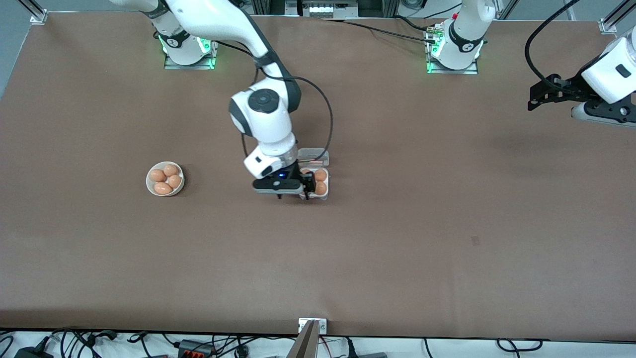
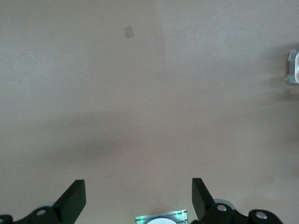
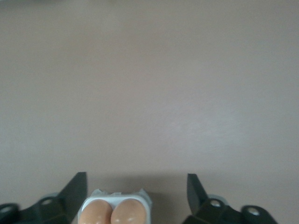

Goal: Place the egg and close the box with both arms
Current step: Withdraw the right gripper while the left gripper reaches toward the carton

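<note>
Black right gripper (image 1: 306, 189) spread over clear-plastic egg box (image 1: 327, 182), three o'clock from round white bowl (image 1: 149, 180), probably for release; black left gripper (image 1: 539, 97) open, waiting over left arm's table end.

No readable text or labels anywhere.

Robotics lab, two bolted arms (image 1: 263, 109), brown table (image 1: 397, 238), aluminium framing, loose cables

Right gripper (image 1: 304, 191) crowding the box (image 1: 318, 183), bowl (image 1: 165, 179) well apart, bare table (image 1: 447, 223) toward left arm's end
</note>
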Motion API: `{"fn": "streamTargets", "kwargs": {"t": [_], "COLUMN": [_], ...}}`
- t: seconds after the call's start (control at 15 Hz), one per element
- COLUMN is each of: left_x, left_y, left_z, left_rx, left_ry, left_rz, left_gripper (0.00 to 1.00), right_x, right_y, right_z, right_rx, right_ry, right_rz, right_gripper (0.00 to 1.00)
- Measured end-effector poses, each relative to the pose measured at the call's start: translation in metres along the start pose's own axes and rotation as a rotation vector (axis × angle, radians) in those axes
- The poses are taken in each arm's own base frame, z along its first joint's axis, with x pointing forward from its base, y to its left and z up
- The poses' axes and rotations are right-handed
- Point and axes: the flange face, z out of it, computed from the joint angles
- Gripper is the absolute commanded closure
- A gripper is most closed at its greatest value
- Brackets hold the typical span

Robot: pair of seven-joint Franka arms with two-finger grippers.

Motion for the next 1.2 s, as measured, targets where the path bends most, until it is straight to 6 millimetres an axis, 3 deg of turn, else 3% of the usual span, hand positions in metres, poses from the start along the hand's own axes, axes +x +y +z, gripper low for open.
{"fn": "streamTargets", "kwargs": {"t": [0.27,0.4,0.47,0.67,0.93,1.2], "left_x": [0.012,0.020,0.022,0.023,0.022,0.017], "left_y": [-0.003,-0.004,-0.003,0.000,0.000,0.012], "left_z": [0.020,0.033,0.037,0.040,0.039,0.043], "left_rx": [-0.006,-0.010,-0.010,-0.011,-0.012,-0.016], "left_ry": [-0.043,-0.068,-0.075,-0.090,-0.093,-0.146], "left_rz": [-0.002,-0.001,0.001,0.005,0.006,0.025], "left_gripper": [0.00,0.46,0.63,0.96,0.98,0.98], "right_x": [0.058,0.086,0.099,0.136,0.173,0.185], "right_y": [0.048,0.086,0.108,0.183,0.278,0.365], "right_z": [-0.074,-0.110,-0.128,-0.183,-0.253,-0.309], "right_rx": [-0.045,-0.085,-0.107,-0.180,-0.241,-0.214], "right_ry": [-0.035,-0.075,-0.100,-0.197,-0.292,-0.322], "right_rz": [0.102,0.134,0.131,0.122,0.066,0.036], "right_gripper": [0.00,0.00,0.00,0.00,0.00,0.00]}}
